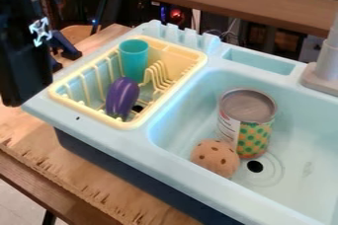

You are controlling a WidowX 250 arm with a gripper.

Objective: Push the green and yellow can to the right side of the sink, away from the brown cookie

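Eggplant (122,96) untouched in rack (127,123) w/ cup (134,61), R of claw (25,71) in view; open.

In the sink (135,142) stands a patterned can (253,137); a spotted brown ball (214,158) sits beside it, toward the near edge; a gray faucet (326,66) rises at the far edge.
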